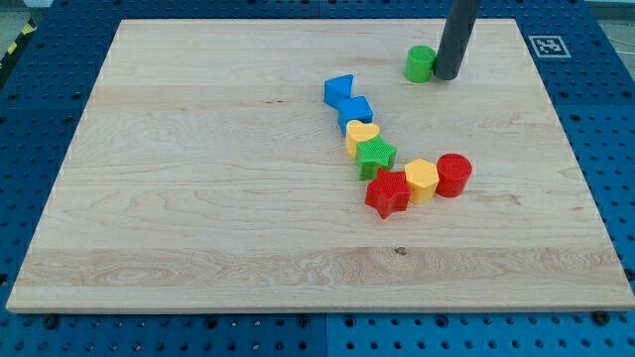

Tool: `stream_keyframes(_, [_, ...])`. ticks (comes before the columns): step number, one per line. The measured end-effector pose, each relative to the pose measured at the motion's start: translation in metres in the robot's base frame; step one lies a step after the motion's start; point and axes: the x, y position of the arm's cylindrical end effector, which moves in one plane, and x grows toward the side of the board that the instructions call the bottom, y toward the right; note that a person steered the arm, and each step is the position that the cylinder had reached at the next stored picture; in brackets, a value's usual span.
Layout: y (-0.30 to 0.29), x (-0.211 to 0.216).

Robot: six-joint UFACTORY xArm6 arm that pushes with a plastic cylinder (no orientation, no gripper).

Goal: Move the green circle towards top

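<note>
The green circle (420,63) is a small green cylinder near the view's top, right of centre on the wooden board (198,198). My rod comes down from the view's top edge, and my tip (445,76) rests on the board right beside the green circle, at its right side, touching or nearly touching it.
A chain of blocks runs through the board's middle: a blue block (338,90), a blue cube (355,110), a yellow heart (362,134), a green star (376,156), a red star (387,192), a yellow hexagon (422,179) and a red cylinder (454,175). A marker tag (548,46) lies at the top right.
</note>
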Motion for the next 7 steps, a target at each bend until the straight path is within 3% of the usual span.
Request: stream_keyframes(7, [0.000, -0.011])
